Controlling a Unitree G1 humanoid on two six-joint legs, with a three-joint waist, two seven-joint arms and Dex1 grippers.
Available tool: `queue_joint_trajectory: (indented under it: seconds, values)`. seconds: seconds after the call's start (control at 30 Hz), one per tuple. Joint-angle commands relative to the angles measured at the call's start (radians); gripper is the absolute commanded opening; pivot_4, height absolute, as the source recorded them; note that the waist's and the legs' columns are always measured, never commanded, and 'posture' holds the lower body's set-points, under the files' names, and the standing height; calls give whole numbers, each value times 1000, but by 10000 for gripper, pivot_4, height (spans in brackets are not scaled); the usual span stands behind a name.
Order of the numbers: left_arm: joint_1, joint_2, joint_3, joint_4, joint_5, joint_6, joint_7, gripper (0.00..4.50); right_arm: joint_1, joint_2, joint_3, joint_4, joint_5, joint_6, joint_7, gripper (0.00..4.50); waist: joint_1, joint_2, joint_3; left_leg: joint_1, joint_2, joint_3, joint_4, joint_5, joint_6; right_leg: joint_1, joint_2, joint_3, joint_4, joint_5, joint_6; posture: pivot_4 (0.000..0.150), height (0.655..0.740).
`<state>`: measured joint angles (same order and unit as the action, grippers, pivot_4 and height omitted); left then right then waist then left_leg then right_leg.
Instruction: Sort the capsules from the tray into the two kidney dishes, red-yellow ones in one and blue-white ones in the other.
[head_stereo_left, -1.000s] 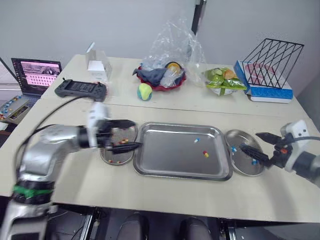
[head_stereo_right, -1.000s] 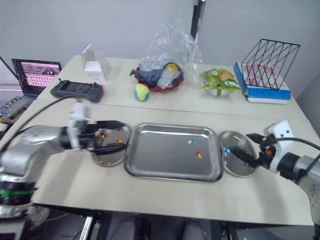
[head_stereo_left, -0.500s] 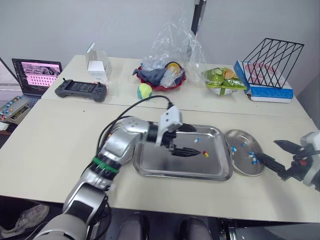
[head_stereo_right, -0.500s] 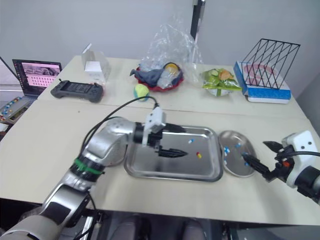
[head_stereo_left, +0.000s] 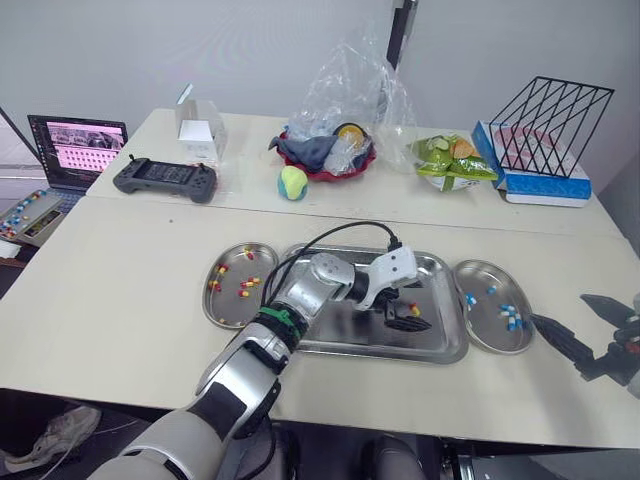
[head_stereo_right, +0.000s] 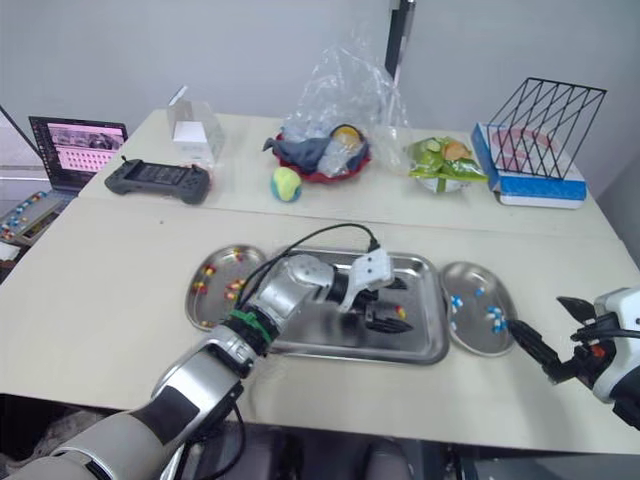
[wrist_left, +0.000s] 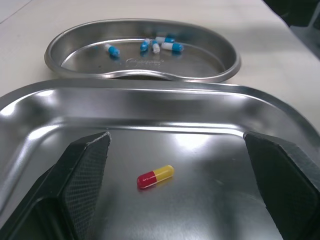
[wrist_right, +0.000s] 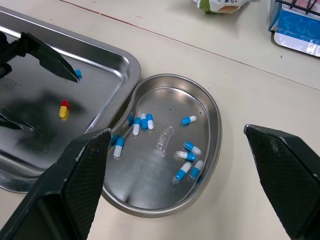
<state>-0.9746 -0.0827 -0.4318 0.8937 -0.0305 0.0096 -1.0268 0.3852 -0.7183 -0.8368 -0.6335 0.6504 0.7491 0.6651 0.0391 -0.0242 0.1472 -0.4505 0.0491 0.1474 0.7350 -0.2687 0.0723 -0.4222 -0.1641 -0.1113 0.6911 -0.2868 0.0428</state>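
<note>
My left gripper (head_stereo_left: 410, 304) is coming down over the steel tray (head_stereo_left: 440, 332), open, with its fingers either side of a red-yellow capsule (wrist_left: 155, 176) near the tray's right end. A blue-white capsule (wrist_right: 77, 75) peeks out beside one left finger. The left kidney dish (head_stereo_left: 228, 311) holds several red-yellow capsules. Several blue-white capsules lie in the right kidney dish (head_stereo_left: 490, 336). My right gripper (head_stereo_left: 560, 308) hangs open and empty just right of that dish, near the table's front edge.
Along the back of the table stand a laptop (head_stereo_left: 76, 148), a game controller (head_stereo_left: 163, 178), a white box (head_stereo_left: 199, 135), a ball (head_stereo_left: 292, 182), a red bowl under a plastic bag (head_stereo_left: 335, 150), a snack bag (head_stereo_left: 450, 160) and a wire rack (head_stereo_left: 552, 120).
My left arm swung from the left dish across the tray and now brackets the red-yellow capsule. My right gripper drew back from over the right dish toward the table's right front.
</note>
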Motion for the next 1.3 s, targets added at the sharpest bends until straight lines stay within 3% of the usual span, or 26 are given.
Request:
queue_joint_trajectory:
  seconds: [0.03, 0.1, 0.2, 0.57, 1.0, 1.2, 1.3]
  values:
    - [-37, -36, 18, 56, 32, -42, 32, 45000, 3, 2, -28, -30, 10, -17, -14, 44732, -1, 0, 0, -1, 0, 0, 1, 0, 0, 0, 0, 0, 0, 0, 0, 1500, 6837]
    - [-55, -44, 16, 99, 61, -36, 53, 45000, 1, -1, -29, -28, 9, -17, -16, 44732, -2, 0, 0, -1, 0, -1, 1, 0, 0, 0, 0, -1, 0, 0, 0, 1500, 6837]
    - [-73, -50, 16, 138, 88, -43, 62, 37042, 2, -4, -33, -25, 11, -17, -18, 45000, -2, 0, 0, -2, 0, -2, 2, 0, 0, 0, 0, -2, 0, 0, 0, 1500, 6837]
    - [-59, -34, 36, 123, 109, -39, -16, 988, -39, -33, 4, 12, -4, -15, -22, 45000, -1, 1, 0, -6, 0, -7, 6, 0, 0, 0, 0, -8, 0, 0, 0, 1500, 6837]
    - [-57, 9, 130, -47, 45, 58, -60, 384, -126, -86, 80, 95, -24, -27, 2, 45000, -2, 1, 0, -8, 0, -7, 9, 1, -2, 0, -1, -9, 1, 0, 0, 1500, 6837]
    - [-21, 180, 267, -382, -86, 292, -73, 384, -206, -128, 134, 148, -17, -35, 39, 45000, -19, 4, -1, -9, 1, -8, 11, 3, -5, -1, -1, -9, 3, 0, 0, 1500, 6837]
    - [45, 339, 316, -522, -123, 373, -114, 384, -241, -145, 156, 181, -7, -48, 74, 45000, -28, 5, -2, -8, 1, -8, 10, 4, -6, 0, 0, -9, 3, 0, 0, 1500, 6837]
